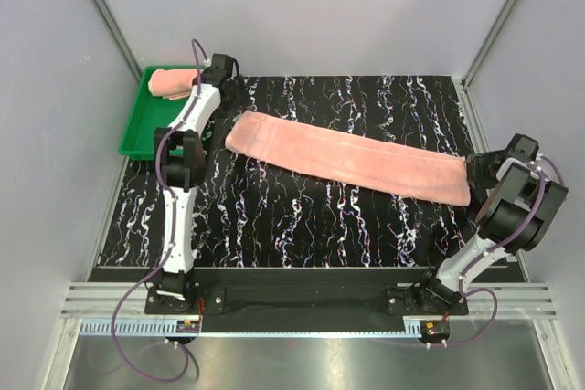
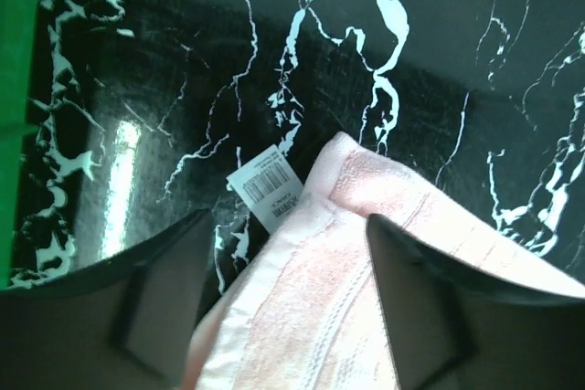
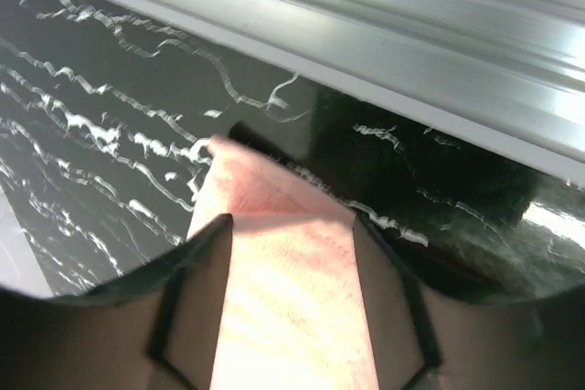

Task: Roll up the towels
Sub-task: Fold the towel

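Left gripper (image 2: 288, 226) straddles flat towel (image 1: 347, 157); rolled towel (image 1: 172, 81) in green tray (image 1: 135, 134).

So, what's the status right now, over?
Left gripper, right gripper open, astride the ends. Long salmon-pink terry towel flat, unrolled, on black marbled table. Second pink towel rolled in green plastic tray. Nothing in the way.
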Controlling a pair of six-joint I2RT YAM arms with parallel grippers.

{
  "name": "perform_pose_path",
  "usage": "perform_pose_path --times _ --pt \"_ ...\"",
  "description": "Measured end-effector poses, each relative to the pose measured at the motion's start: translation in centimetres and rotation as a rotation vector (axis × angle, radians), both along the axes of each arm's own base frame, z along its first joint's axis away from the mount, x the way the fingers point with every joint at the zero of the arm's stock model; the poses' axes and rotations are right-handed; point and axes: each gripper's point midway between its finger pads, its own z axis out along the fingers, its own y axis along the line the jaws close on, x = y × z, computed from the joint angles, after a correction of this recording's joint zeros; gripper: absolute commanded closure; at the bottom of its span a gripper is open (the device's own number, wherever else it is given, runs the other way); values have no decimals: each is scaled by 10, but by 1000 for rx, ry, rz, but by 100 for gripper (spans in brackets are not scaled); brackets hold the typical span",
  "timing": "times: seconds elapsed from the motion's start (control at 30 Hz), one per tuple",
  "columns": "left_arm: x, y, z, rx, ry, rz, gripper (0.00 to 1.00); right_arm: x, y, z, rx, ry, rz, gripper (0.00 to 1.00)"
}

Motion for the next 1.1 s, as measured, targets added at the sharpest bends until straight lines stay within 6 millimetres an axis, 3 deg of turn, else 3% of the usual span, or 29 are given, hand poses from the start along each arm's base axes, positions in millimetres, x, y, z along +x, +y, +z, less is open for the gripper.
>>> perform_pose_path --times 0.03,0.1,0.2,0.27,0.4,0.5,0.6,0.73,0.83,0.93,1.1 --pt "0 0 0 -4 1 -2 1 1 0 3 -12 -3 5 32" --pt "2 0 9 -12 -20 -2 1 1 1 17 -41 -17 14 25" --pt "-7 2 31 -18 -45 -2 1 0 3 55 -114 -67 31 20" --pt "-19 3 59 -22 -78 -2 1 -2 7 99 -190 -136 47 18" --pt "-59 9 111 -32 -161 3 1 -12 31 173 -313 -274 105 15" --pt "-93 15 122 -40 -180 24 1 -28 58 208 -364 -363 169 15" --pt "-120 18 93 -51 -122 55 1 -47 76 192 -348 -348 211 15" --pt "-156 20 21 -57 46 100 1 -70 92 129 -250 -198 259 14" --pt "-182 22 -15 -56 148 132 1 -82 101 95 -179 -98 294 12" --pt "-185 22 -23 -65 163 151 1 -83 102 74 -139 -36 321 12" --pt "-170 19 -26 -85 116 161 1 -84 102 45 -87 46 341 12"
